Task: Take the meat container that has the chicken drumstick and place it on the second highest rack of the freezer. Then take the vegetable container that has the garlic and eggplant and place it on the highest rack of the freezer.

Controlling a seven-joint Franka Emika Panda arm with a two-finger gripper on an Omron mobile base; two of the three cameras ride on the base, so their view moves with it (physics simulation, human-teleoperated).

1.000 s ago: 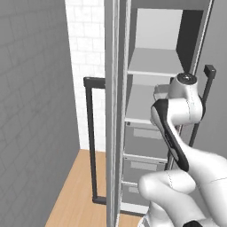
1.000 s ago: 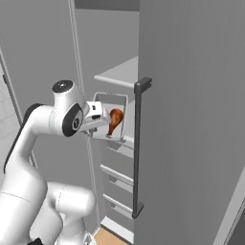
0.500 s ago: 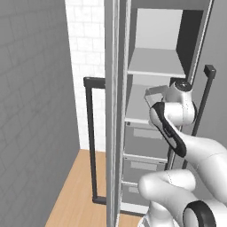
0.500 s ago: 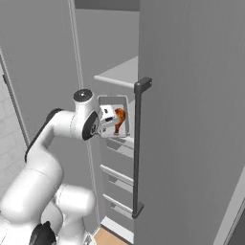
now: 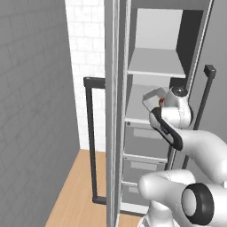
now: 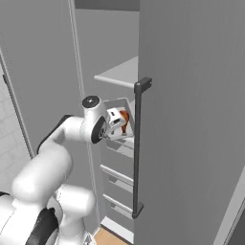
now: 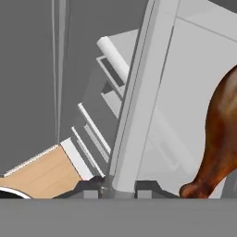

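Hand view: chicken drumstick [image 7: 222, 139] bony end down

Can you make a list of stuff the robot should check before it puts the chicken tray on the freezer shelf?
1. Gripper pinching the meat container wall: ok.
2. Chicken drumstick inside the tray: ok.
3. Freezer door open, shelves reachable: ok.
4. Tray at the second highest rack, below the highest rack: ok.
5. Tray level: not ok, tilted in the right base view.
6. Tray bottom resting on the rack: cannot tell.
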